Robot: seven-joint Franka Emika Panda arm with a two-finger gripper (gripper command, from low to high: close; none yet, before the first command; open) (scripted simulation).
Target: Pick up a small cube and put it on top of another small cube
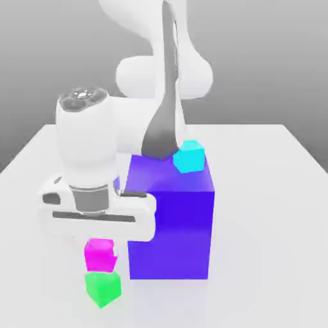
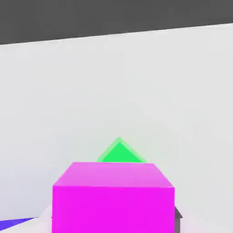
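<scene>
The small magenta cube (image 1: 100, 254) hangs right under my hand, just above the small green cube (image 1: 102, 288), which rests on the white table near its front edge. My gripper (image 1: 100, 246) is shut on the magenta cube. In the hand view the magenta cube (image 2: 113, 200) sits close between the fingers, a dark finger pad (image 2: 177, 214) against its side. Past it, the green cube (image 2: 119, 154) shows one corner, turned relative to the magenta one. I cannot tell whether the two cubes touch.
A big blue-violet block (image 1: 172, 221) stands on the table (image 1: 269, 211) immediately to the exterior view's right of both cubes. A cyan cube (image 1: 189, 157) lies on its top far corner. The arm's white links rise behind the block.
</scene>
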